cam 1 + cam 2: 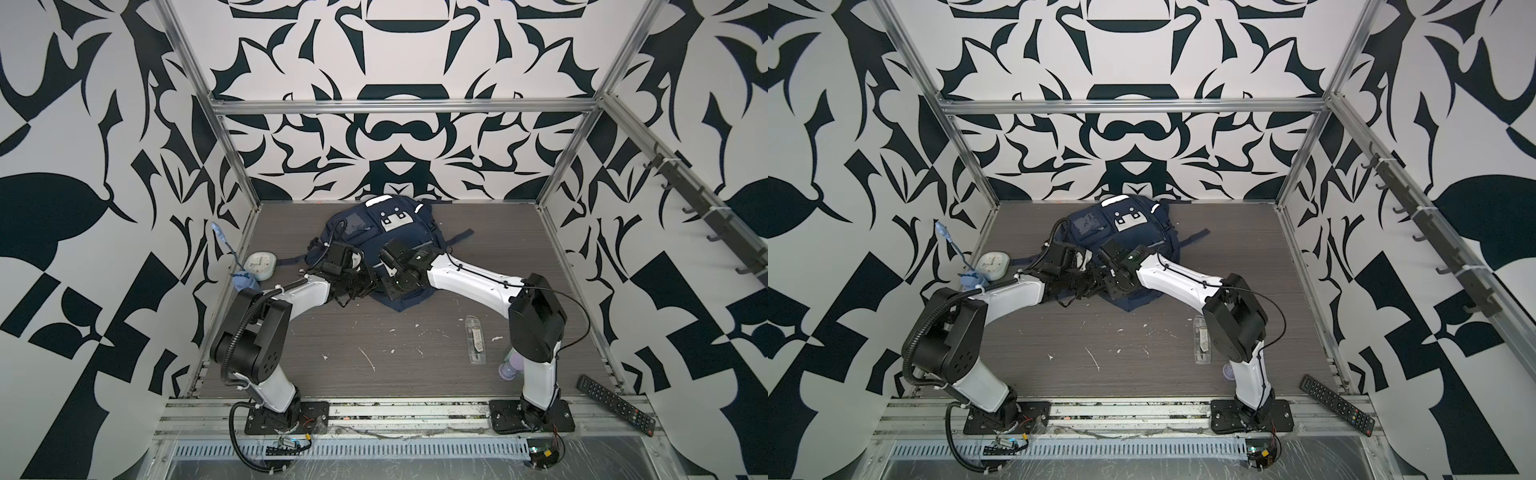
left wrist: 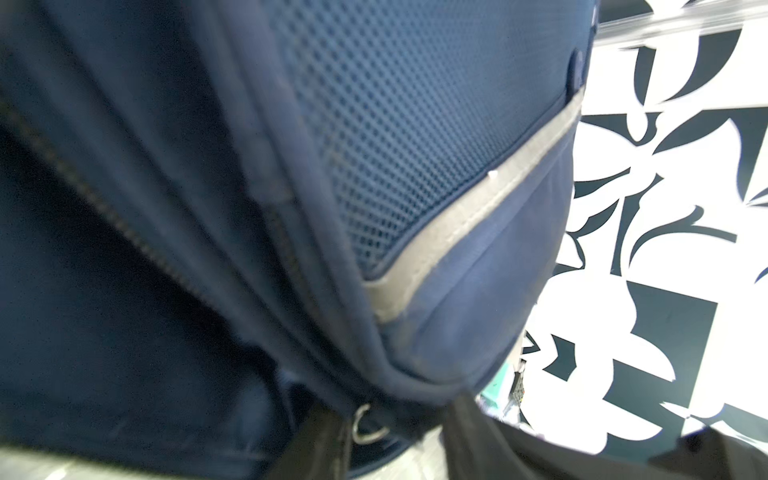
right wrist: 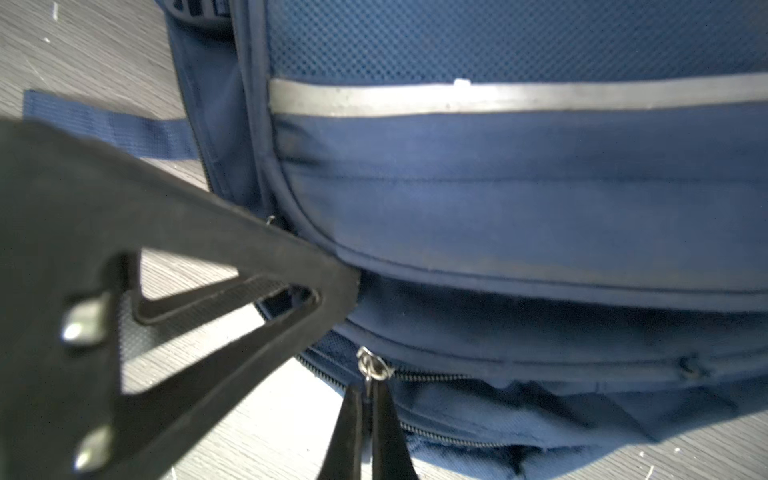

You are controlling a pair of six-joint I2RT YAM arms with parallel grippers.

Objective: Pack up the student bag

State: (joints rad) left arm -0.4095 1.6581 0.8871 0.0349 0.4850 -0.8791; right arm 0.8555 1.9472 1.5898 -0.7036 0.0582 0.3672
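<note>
your large navy blue fabric student bag (image 1: 386,232) lies back-centre on the grey wood-grain table (image 1: 374,357) | right gripper (image 3: 368,432): jaws pressed together, pinching the bag's small metal zip pull (image 3: 371,368) | left gripper (image 1: 360,286): at the bag's near edge; you cannot tell its jaws

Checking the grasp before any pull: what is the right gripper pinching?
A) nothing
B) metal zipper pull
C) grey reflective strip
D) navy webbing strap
B: in the right wrist view the right gripper is shut on the metal zipper pull of the student bag.
</note>
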